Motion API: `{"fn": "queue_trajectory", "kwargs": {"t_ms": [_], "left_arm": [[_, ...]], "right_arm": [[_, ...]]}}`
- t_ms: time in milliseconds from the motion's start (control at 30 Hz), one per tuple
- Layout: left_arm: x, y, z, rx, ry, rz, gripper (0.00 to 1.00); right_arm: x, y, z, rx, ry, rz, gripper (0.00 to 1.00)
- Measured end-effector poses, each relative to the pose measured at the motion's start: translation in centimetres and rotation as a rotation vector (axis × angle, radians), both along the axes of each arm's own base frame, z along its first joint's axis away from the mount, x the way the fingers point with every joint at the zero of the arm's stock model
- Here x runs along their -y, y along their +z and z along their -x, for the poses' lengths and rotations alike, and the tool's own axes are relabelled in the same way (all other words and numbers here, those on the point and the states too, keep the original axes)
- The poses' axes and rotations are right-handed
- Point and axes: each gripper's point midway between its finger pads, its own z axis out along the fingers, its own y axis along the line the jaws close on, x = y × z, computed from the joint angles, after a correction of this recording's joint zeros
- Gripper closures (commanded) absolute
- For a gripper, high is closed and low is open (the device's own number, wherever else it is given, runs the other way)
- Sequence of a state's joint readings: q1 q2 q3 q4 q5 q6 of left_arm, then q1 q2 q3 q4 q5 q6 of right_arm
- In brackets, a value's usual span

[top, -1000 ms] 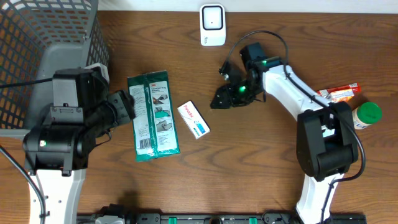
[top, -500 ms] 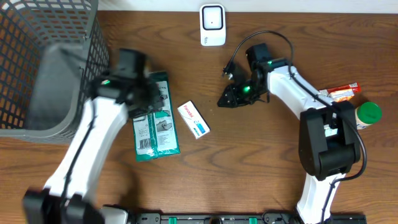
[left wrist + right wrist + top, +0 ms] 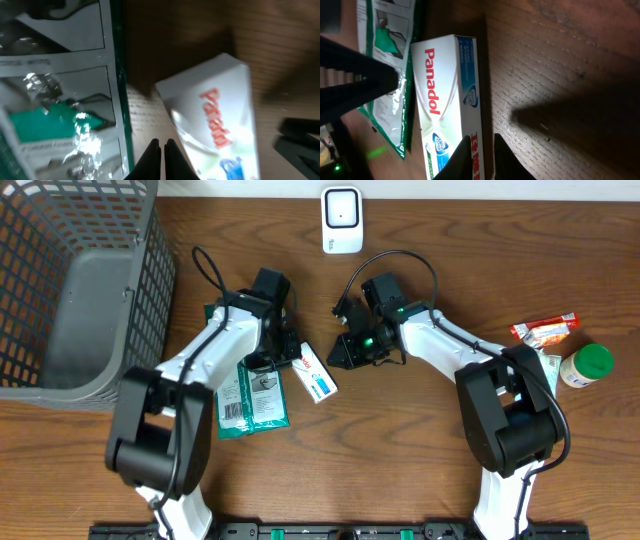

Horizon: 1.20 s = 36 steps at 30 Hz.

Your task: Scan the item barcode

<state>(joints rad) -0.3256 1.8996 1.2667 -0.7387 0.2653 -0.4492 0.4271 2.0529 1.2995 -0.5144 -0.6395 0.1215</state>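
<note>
Reading red "Panadol" on white box (image 3: 445, 95); left gripper (image 3: 162, 146) clenched empty at its 10 o'clock; right gripper (image 3: 481, 145) at 2 o'clock, grip state unclear.

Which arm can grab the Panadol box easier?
Probably right: the right gripper is just right of the Panadol box, fingers slightly apart. The left gripper is shut, beside the box by the green packet.

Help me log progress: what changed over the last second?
The left gripper swung from beside the basket across the green packet to the Panadol box and shut, empty. The right gripper slid left toward the box. Box, packet, basket and white scanner stayed put.
</note>
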Motion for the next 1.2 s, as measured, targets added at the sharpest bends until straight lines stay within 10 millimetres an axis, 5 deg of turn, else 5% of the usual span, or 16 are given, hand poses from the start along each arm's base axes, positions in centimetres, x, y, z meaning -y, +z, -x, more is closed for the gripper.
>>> {"fn": "queue_trajectory", "kwargs": {"t_ms": [200,667,1200], "left_arm": [[-0.1,-2.0,0.2,-0.042,0.000,-0.014,0.93],[-0.2,-2.0,-0.4,-0.023,0.009,-0.005,0.93],[-0.6,-2.5,-0.7,-0.001,0.010,-0.031,0.93]], "right_arm": [[-0.1,-0.8,0.6,-0.003,-0.001,0.030,0.88],[-1.3,-0.9,1.4,0.004,0.024,0.031,0.85],[-4.9,2.2,3.0,-0.035,0.121,-0.204,0.83]]}}
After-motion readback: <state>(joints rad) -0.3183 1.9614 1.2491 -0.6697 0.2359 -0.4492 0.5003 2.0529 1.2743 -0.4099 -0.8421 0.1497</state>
